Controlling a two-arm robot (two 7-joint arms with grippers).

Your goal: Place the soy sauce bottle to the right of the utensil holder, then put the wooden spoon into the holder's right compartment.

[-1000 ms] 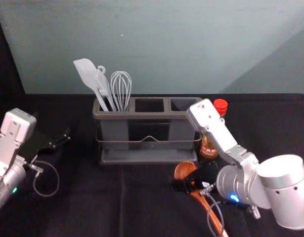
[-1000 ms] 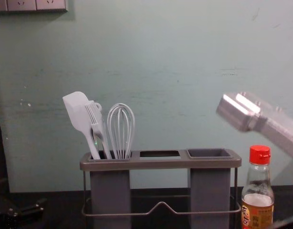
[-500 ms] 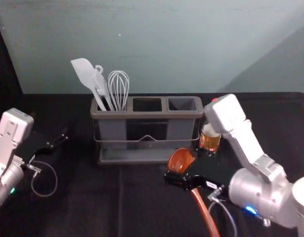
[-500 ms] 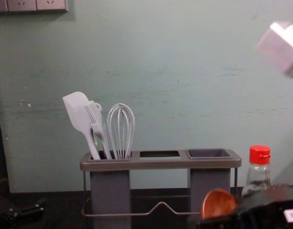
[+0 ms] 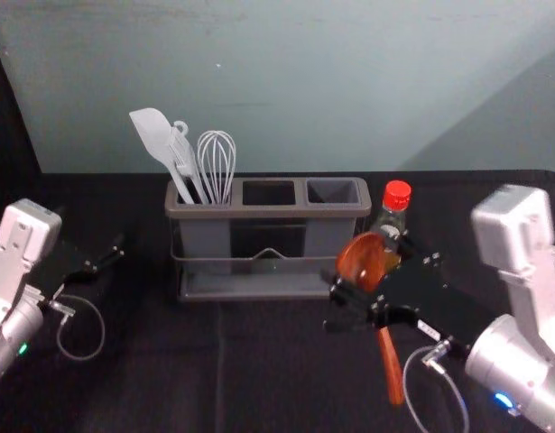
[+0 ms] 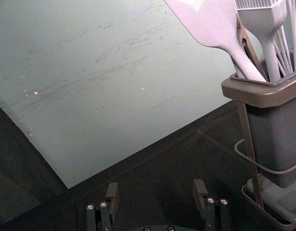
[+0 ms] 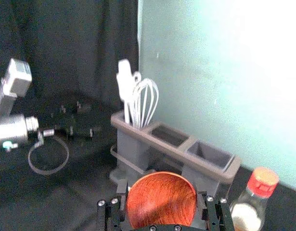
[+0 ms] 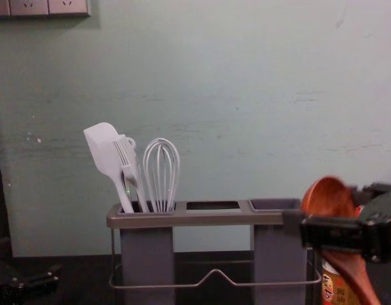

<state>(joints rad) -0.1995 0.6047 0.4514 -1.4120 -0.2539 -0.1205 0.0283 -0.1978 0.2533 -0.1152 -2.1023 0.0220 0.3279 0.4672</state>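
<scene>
We hold the reddish-brown wooden spoon (image 5: 361, 262) bowl-up, our right gripper (image 5: 354, 302) closed on it.
It is tilted, before the red-capped glass soy sauce bottle (image 5: 397, 195), which stands just right of the grey, brown-rimmed utensil holder (image 5: 272, 211); our left gripper (image 5: 117, 253) sits parked at left, pincer wide.

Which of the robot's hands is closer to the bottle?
Right. The right gripper, holding the spoon, is just in front of the bottle; the left gripper is beyond the left end of the holder.
</scene>
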